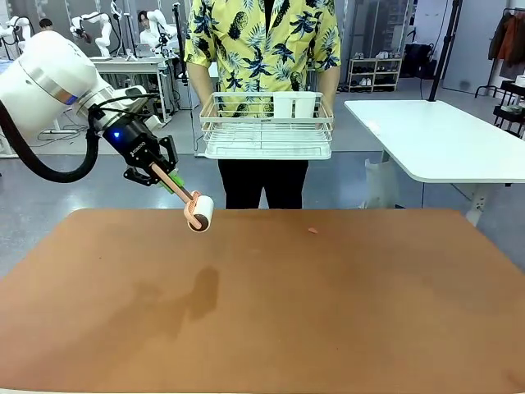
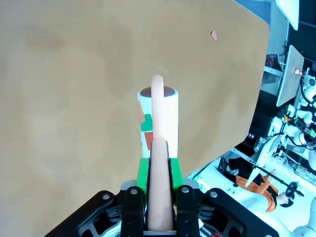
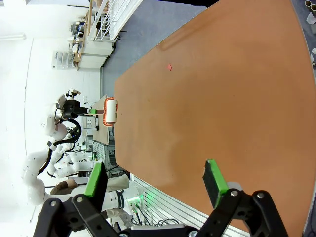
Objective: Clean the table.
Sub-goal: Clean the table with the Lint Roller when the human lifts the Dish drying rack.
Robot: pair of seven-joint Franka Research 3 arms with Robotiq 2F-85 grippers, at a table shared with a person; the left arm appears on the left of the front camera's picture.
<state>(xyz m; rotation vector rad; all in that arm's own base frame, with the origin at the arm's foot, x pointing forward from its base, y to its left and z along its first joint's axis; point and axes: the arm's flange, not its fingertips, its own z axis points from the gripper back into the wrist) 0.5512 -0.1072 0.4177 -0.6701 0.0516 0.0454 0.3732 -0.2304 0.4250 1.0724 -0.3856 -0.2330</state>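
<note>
The reddish-brown table [image 1: 328, 312] spreads across the front view. A small pink scrap [image 1: 312, 231] lies on it near the far edge; the same scrap [image 2: 213, 34] shows top right in the left wrist view, and the scrap [image 3: 169, 66] also shows in the right wrist view. My left gripper [image 1: 164, 175] is shut on the pink handle of a lint roller [image 1: 199, 213], held in the air above the table's far left part. The lint roller [image 2: 158, 116] points away from the green pads. My right gripper [image 3: 155, 180] hangs open above the table, nothing between its fingers.
A person stands at the far side holding a white wire rack [image 1: 267, 127] in both hands, above the floor behind the table. A white-topped table [image 1: 443, 135] stands at the back right.
</note>
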